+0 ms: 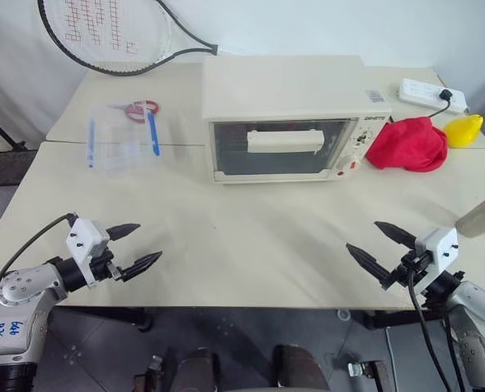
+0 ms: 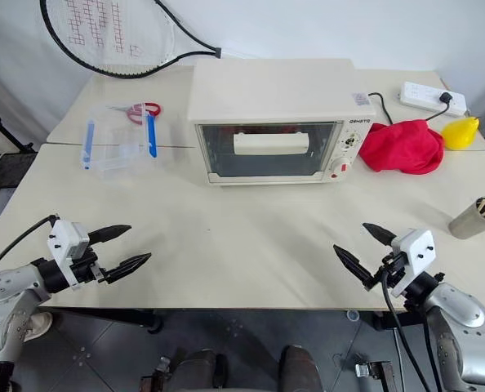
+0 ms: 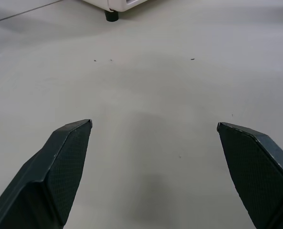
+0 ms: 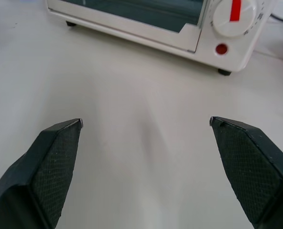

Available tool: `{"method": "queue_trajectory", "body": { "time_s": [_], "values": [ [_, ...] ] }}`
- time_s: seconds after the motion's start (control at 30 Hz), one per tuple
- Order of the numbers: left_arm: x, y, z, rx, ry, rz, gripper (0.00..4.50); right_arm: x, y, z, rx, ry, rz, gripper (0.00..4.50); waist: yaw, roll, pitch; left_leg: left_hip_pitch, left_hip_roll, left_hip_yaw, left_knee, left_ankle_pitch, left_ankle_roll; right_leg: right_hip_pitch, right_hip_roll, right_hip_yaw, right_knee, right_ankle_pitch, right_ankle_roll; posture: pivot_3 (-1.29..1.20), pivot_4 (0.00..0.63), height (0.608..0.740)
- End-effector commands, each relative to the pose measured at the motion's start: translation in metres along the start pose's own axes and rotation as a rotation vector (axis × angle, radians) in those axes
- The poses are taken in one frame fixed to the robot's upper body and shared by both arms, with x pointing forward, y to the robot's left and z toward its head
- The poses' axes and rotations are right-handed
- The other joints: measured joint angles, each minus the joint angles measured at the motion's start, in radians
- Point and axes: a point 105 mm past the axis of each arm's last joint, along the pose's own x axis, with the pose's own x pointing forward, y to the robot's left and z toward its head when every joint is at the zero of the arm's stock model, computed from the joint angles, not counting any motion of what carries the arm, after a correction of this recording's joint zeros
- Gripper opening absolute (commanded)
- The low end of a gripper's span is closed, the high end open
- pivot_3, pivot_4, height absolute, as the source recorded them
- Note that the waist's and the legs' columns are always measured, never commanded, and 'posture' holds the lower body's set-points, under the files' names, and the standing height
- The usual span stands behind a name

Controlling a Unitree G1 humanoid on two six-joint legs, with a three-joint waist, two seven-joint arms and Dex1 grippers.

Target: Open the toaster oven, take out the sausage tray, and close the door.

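Note:
The cream-white toaster oven point(image 1: 287, 114) stands at the back middle of the table. Its glass door point(image 1: 279, 147) is shut, with the wide cream bar handle point(image 1: 285, 140) across it. The sausage tray is hidden behind the dark glass. My left gripper point(image 1: 136, 247) hovers open near the table's front left edge, nothing between its fingers. At the front right my right gripper point(image 1: 380, 246) is open too, pointing towards the oven's lower right corner point(image 4: 217, 47) with its red button.
A clear plastic box with blue clips point(image 1: 120, 140) and red-handled scissors point(image 1: 140, 108) lie left of the oven. A red cloth point(image 1: 407, 144), a yellow object point(image 1: 464, 129) and a power strip point(image 1: 432, 95) sit to its right. A racket point(image 1: 112, 33) lies at the back, a cup point(image 1: 481, 217) at the right edge.

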Motion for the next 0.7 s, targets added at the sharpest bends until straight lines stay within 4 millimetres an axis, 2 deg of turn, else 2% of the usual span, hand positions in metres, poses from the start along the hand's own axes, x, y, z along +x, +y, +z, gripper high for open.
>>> {"method": "queue_trajectory", "body": {
  "time_s": [0.03, 0.13, 0.23, 0.33, 0.5, 0.7],
  "values": [
    [-0.005, -0.005, 0.015, -0.008, -0.041, -0.029, 4.46, -0.001, -0.003, 0.013, -0.027, -0.037, 0.021, 4.5, 0.0, 0.0, 0.0, 0.0, 0.0, 0.0, 0.0, 0.0, 0.0, 0.0, 0.0, 0.0, 0.0, 0.0, 0.0, 0.0, 0.15, 0.74],
    [-0.005, -0.01, 0.036, -0.072, -0.132, -0.086, 4.46, 0.009, 0.005, 0.025, 0.023, -0.066, 0.107, 4.5, -0.001, 0.0, 0.0, 0.0, 0.002, 0.0, 0.001, 0.0, 0.0, 0.0, 0.0, 0.0, 0.0, 0.0, 0.0, 0.0, 0.15, 0.74],
    [-0.004, -0.008, 0.066, -0.135, -0.241, -0.16, 4.46, 0.028, 0.009, 0.049, 0.079, -0.118, 0.179, 4.5, -0.001, 0.0, 0.0, 0.001, 0.003, 0.0, 0.001, 0.0, 0.0, 0.0, 0.0, 0.0, 0.001, 0.0, 0.0, 0.0, 0.15, 0.74],
    [0.003, -0.013, 0.091, -0.148, -0.301, -0.237, 4.46, 0.057, -0.001, 0.074, 0.081, -0.164, 0.208, 4.5, -0.004, 0.0, 0.0, 0.001, 0.003, -0.001, 0.002, 0.001, 0.0, 0.0, 0.0, 0.0, 0.002, 0.0, -0.001, 0.0, 0.15, 0.74],
    [0.014, -0.022, 0.103, -0.099, -0.312, -0.282, 4.46, 0.089, -0.001, 0.092, 0.078, -0.161, 0.302, 4.5, -0.005, 0.001, 0.0, 0.0, 0.0, -0.001, 0.0, 0.0, 0.0, -0.001, 0.001, -0.002, 0.002, 0.0, -0.001, 0.0, 0.15, 0.74],
    [0.017, -0.021, 0.098, -0.106, -0.303, -0.271, 4.46, 0.112, 0.007, 0.1, 0.052, -0.183, 0.378, 4.5, -0.003, 0.001, 0.001, -0.003, -0.002, 0.0, 0.002, -0.001, 0.001, -0.003, 0.0, -0.005, 0.001, 0.0, -0.001, 0.0, 0.15, 0.74]
  ]
}}
